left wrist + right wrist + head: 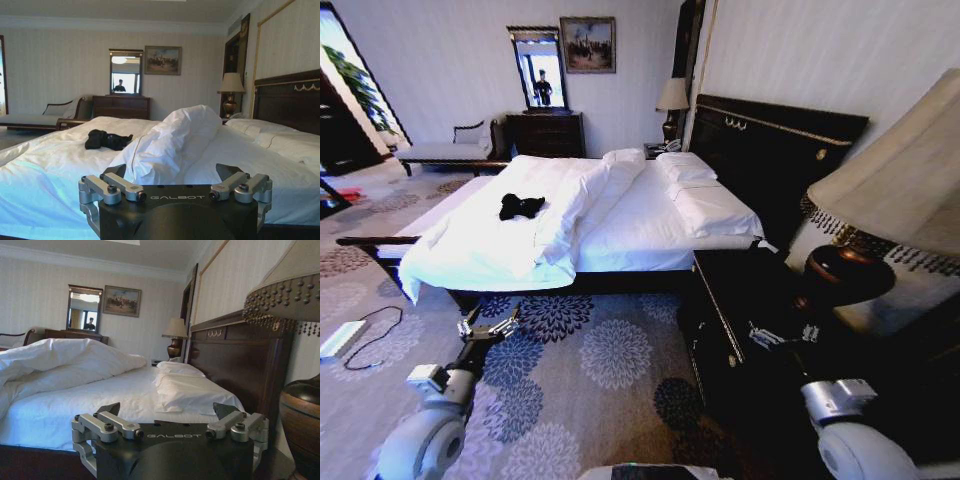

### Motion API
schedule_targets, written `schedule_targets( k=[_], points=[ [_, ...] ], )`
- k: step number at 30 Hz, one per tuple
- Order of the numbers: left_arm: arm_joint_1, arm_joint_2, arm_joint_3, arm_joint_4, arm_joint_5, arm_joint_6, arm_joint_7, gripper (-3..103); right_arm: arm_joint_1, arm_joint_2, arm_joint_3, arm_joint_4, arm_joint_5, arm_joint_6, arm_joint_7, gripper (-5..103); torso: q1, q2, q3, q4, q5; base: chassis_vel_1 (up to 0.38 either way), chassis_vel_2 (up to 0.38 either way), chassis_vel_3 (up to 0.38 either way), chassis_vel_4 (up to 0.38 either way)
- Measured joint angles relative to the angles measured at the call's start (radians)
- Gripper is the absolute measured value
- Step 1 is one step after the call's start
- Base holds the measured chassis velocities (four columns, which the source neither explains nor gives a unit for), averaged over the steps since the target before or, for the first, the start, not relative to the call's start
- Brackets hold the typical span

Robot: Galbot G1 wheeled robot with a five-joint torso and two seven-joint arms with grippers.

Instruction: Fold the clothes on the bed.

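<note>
On bed (650,215): 1 black T-shirt (520,207) | left pincer (176,172) wide open, empty | right pincer (170,410) same

Each arm is white and grey with rounded joint housings. The left claw (170,172) and right claw (166,411) share a black body lettered "GALBOT", silver linkages fixed with dark screws, and dark wedge-shaped fingertips (116,171).

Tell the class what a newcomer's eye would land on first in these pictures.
A crumpled black T-shirt lies alone on the white duvet of the large bed, stark against it. Both grippers hang open, the left over the floral carpet and the right over the dark nightstand, short of the bed, and a fringed lampshade looms at right.
</note>
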Motion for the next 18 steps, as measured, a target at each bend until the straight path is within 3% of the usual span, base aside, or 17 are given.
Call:
schedule_targets(
  k=[18],
  points=[
    [-0.007,-0.012,0.031,0.001,0.029,0.006,-0.005,100,0.010,0.024,0.008,-0.017,-0.009,0.004,-0.008,100,0.000,0.000,0.000,-0.0003,0.0000,-0.108,0.111,0.107,-0.103]
  ],
)
